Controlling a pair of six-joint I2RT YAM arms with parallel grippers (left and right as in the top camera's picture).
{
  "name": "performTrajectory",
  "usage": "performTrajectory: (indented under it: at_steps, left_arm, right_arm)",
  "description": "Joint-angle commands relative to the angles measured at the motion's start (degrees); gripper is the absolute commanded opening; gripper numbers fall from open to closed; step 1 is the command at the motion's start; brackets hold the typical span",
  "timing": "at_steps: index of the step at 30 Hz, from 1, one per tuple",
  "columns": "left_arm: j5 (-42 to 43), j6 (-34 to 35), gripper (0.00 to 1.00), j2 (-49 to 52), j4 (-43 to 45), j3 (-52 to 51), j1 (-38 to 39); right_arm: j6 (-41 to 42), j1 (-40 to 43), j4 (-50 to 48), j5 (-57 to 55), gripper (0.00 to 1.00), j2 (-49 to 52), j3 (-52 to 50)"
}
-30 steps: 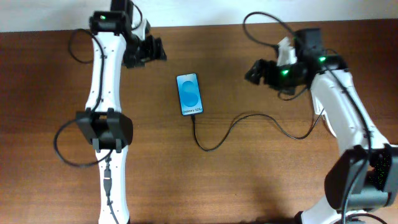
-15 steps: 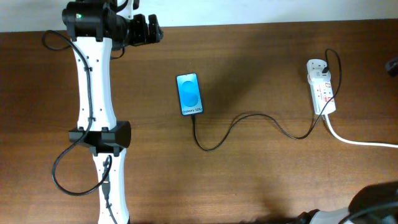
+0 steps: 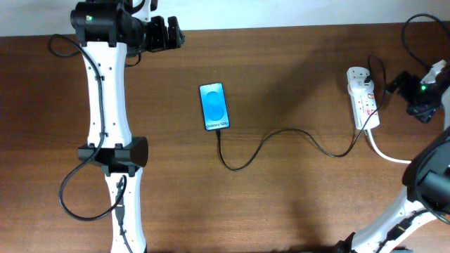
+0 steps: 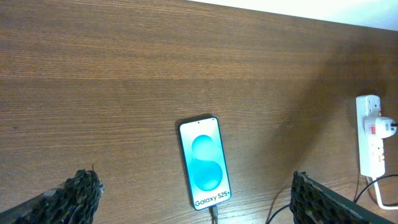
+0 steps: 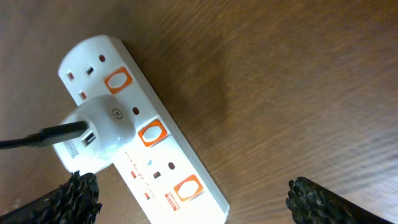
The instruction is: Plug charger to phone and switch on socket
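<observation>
Both left fingers (image 4: 81,193) and right fingers (image 5: 311,199) wide, empty; phone (image 3: 214,106) lengthwise near-to-far, charger (image 3: 285,129) at near end.

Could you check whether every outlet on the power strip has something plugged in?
No, the power strip holds one white adapter, in the middle; the other two outlets show bare holes.

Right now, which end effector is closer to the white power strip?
Right. The right end effector is just beside the power strip; the left end effector is far off, past the phone.
</observation>
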State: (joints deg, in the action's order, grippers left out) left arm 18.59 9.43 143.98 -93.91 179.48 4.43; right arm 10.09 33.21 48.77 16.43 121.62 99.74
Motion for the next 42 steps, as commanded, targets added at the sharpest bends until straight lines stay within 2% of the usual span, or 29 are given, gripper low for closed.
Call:
performTrajectory:
  at_steps: [1,10,18,25,33,38,42]
  left_arm:
    - [-0.44,-0.55,0.99,-1.25,-0.09,0.07,0.07]
    - [-0.44,-0.55,0.99,-1.25,-0.09,0.07,0.07]
    - [-0.44,-0.55,1.0,-1.25,-0.09,0.07,0.07]
    - [-0.44,-0.55,0.99,-1.25,-0.09,0.07,0.07]
    - [-0.44,-0.55,1.0,-1.25,-0.09,0.07,0.07]
    - [-0.44,-0.55,1.0,-1.25,-0.09,0.07,0.07]
    - [-0.44,-0.55,0.99,-1.25,-0.09,0.07,0.07]
  right_arm:
    - [1.14,-1.05,-0.24,-1.68,0.99,2.64,0.55]
    - [4.37,-1.77,-3.19,-1.9,1.0,9.11,0.55]
    - [3.67,-2.99,-5.35,-2.34,1.0,9.2,0.55]
    - [3.91,-6.97,-4.63,-8.5,1.0,9.2,-0.15]
    - [3.69,-7.08,0.5,-6.12,1.0,9.2,-0.22]
    - [3.72,-7.08,0.28,-7.43,1.0,9.2,-0.04]
    - [3.91,0.2,7.76,-10.12,1.0,4.52,10.19]
